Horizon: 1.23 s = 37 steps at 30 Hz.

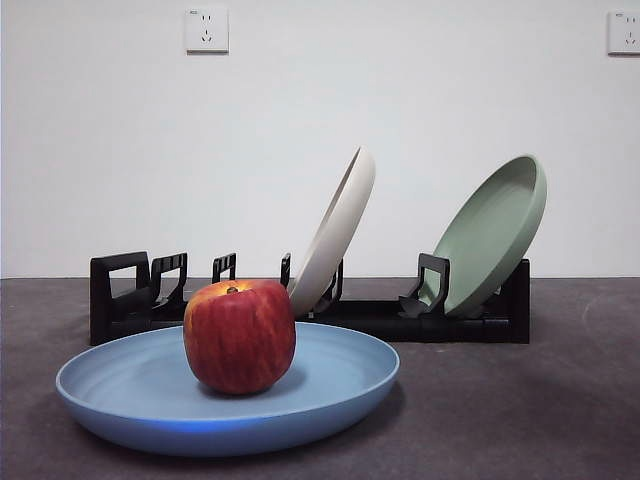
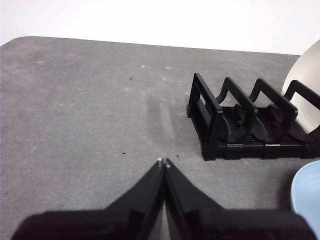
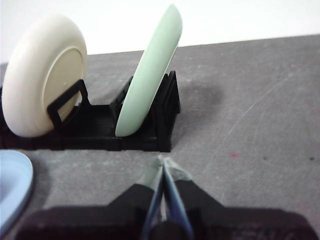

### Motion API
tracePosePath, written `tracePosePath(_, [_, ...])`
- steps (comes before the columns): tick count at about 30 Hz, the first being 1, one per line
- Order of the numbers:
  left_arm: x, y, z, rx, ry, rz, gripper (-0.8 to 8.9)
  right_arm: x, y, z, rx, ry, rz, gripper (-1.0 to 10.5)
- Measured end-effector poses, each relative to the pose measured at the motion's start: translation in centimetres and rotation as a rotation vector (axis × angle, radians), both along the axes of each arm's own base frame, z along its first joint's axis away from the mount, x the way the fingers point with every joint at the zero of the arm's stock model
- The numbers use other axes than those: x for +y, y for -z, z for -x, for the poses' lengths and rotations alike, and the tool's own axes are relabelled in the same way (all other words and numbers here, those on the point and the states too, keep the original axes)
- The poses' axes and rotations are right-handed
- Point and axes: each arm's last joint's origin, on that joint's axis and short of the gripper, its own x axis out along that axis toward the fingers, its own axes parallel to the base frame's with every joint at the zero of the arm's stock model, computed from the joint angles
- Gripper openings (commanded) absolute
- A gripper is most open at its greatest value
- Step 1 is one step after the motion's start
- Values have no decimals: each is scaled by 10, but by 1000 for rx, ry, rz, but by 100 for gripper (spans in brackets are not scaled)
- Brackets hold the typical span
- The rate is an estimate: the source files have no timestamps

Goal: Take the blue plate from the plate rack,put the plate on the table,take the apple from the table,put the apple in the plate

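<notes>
White wall stands behind the grey table (image 1: pixel 560 420). On it lies the blue plate (image 1: pixel 130 400), just in front of the plate rack (image 1: pixel 120 300), and the apple (image 1: pixel 240 335) sits upright in the plate. My left gripper (image 2: pixel 163 162) and my right gripper (image 3: pixel 164 161) are both pinched closed, holding nothing, above the table near the rack's ends.

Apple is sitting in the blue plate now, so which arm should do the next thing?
Neither needs to. The apple already rests in the blue plate on the table. The left gripper and right gripper both hang shut and empty beside the plate rack.
</notes>
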Motion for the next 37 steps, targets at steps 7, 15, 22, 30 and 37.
tracePosePath(7, [0, 0, 0, 0, 0, 0, -3, 0, 0, 0, 12, 10, -44, 1])
tracePosePath(15, [0, 0, 0, 0, 0, 0, -3, 0, 0, 0, 13, 11, -49, 1])
tracePosePath(22, [0, 0, 0, 0, 0, 0, -3, 0, 0, 0, 13, 11, -49, 1])
tracePosePath(30, [0, 0, 0, 0, 0, 0, -3, 0, 0, 0, 13, 11, -49, 1])
tracePosePath(37, [0, 0, 0, 0, 0, 0, -3, 0, 0, 0, 12, 11, -49, 1])
